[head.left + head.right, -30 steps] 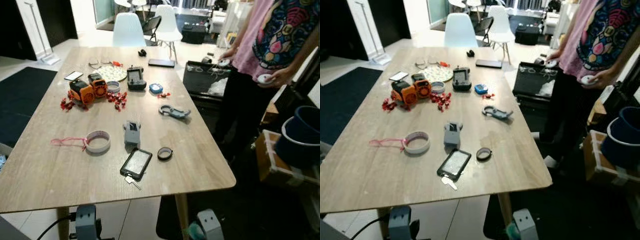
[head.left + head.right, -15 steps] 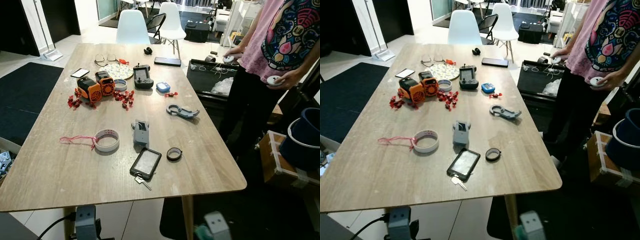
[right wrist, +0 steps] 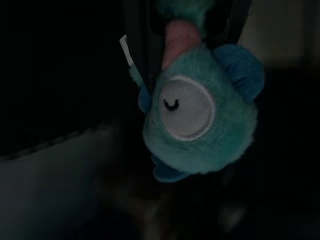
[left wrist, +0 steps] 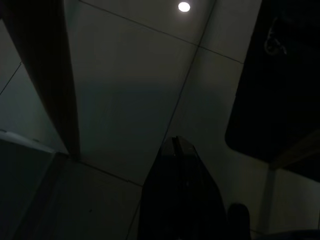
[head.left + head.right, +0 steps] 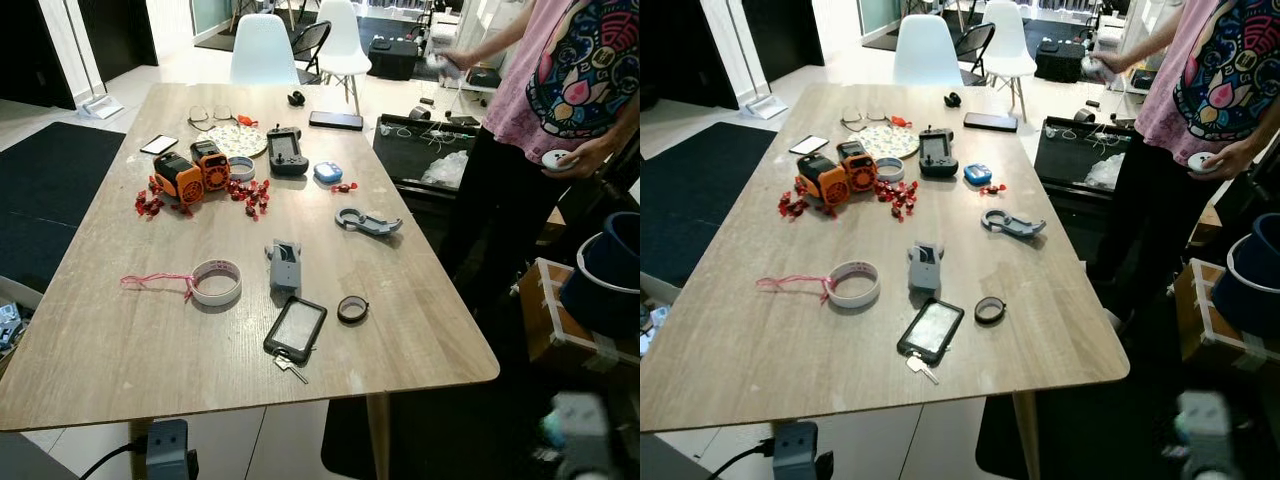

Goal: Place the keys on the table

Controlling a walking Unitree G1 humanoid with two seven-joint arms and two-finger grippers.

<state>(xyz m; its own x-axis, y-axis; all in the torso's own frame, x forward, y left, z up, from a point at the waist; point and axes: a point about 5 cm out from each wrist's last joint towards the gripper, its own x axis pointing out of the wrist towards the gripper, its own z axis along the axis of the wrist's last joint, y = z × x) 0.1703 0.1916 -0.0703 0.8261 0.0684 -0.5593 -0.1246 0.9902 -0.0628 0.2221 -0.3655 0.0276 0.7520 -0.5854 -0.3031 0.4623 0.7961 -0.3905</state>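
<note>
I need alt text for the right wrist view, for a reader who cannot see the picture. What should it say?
A teal plush toy with one large white closed eye and a pink part at its top hangs between the two black fingers of the right gripper, which is shut on it. The surroundings are very dark and blurred.

Tape roll (image 5: 217,283), black ring (image 5: 352,309), orange toys (image 5: 190,173) w/ a person (image 5: 560,90) nearby; blurred, maybe phone (image 5: 335,121).
</note>
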